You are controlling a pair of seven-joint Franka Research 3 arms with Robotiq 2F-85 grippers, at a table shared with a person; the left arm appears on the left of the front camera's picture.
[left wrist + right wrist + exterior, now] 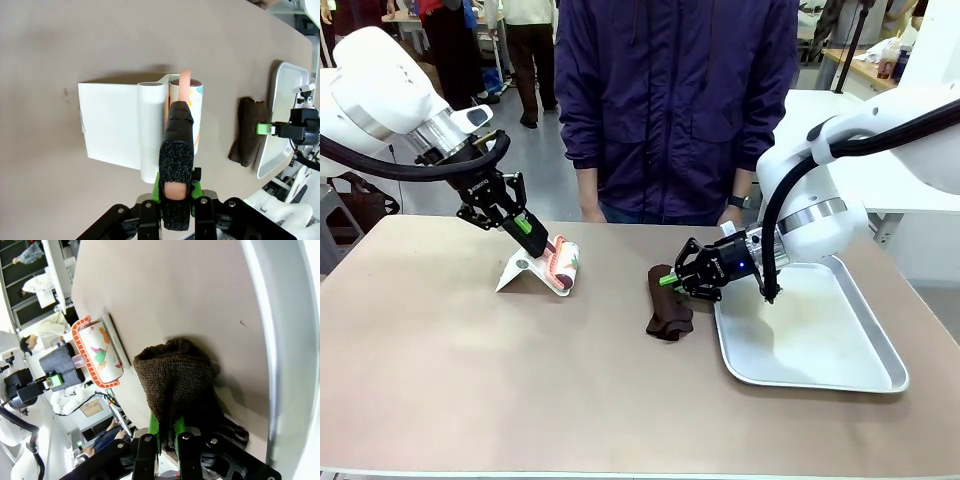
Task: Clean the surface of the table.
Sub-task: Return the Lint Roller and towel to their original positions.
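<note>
The wide taupe-brown table (470, 380) lies under both our arms, left gripper (176, 192) pinching the lint roller's handle (177, 150), right gripper (167, 437) clamping the dark brown knitted cloth (175, 380), which we judge might slip loose when wiping.

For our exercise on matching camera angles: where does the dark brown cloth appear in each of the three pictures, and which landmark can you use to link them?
Front view: dark brown cloth lies right of centre on the table, beside the steel tray.
Left wrist view: cloth at the right, next to the tray.
Right wrist view: cloth in the lower centre, between the fingers.
Shared landmark: the lint roller.
</note>
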